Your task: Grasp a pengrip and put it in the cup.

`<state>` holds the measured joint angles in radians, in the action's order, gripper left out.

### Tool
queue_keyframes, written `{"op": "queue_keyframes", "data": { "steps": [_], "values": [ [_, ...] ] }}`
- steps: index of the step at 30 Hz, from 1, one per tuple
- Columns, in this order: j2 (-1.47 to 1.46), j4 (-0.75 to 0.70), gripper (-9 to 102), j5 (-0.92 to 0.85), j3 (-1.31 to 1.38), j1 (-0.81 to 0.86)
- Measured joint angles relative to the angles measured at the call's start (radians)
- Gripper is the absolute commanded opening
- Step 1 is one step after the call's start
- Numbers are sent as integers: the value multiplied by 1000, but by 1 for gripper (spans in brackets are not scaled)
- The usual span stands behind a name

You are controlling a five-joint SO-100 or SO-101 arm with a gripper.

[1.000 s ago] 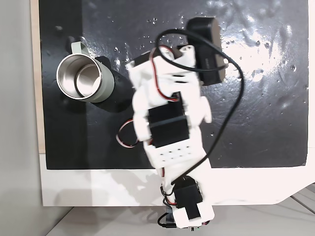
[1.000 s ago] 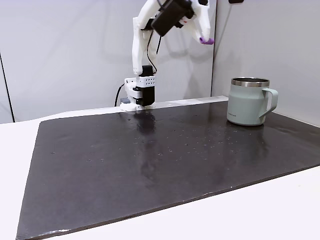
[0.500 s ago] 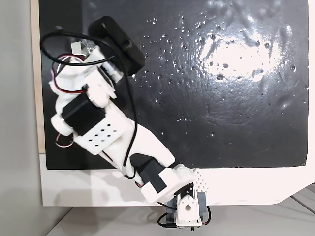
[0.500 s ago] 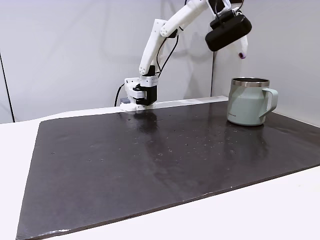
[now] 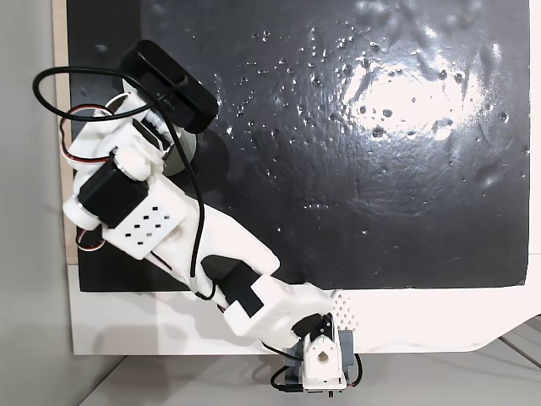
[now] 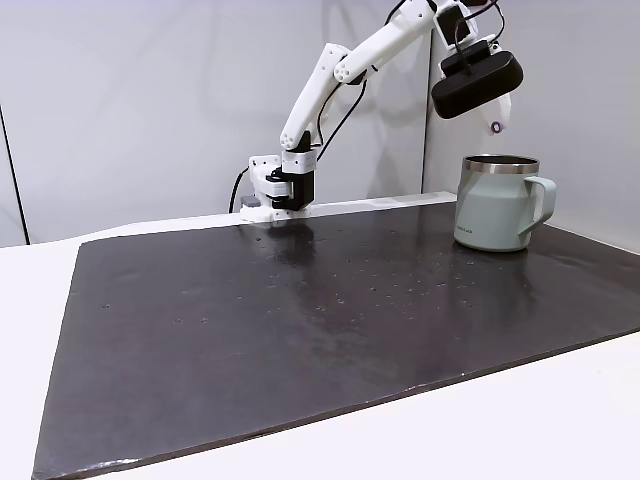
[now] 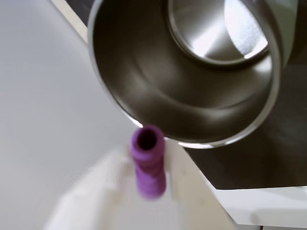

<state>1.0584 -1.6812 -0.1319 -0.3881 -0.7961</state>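
Seen from above in a fixed view, the white arm reaches from its base at the bottom edge up and left across the black mat, its black camera and cables covering most of the cup near the mat's left edge.

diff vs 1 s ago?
The arm swung across the mat, carrying the tool from near mid-table to above the cup. The pengrip is now being let go over the cup. The cup has not moved.
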Motion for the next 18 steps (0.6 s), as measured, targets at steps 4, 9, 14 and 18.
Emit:
{"op": "queue_keyframes", "data": {
  "steps": [4, 9, 14, 18],
  "values": [
    [0, 0, 30, 0, 0, 0],
    [0, 0, 31, -5, 0, 0],
    [0, 0, 31, -6, 0, 0],
    [0, 0, 30, -8, 0, 0]
  ]
}}
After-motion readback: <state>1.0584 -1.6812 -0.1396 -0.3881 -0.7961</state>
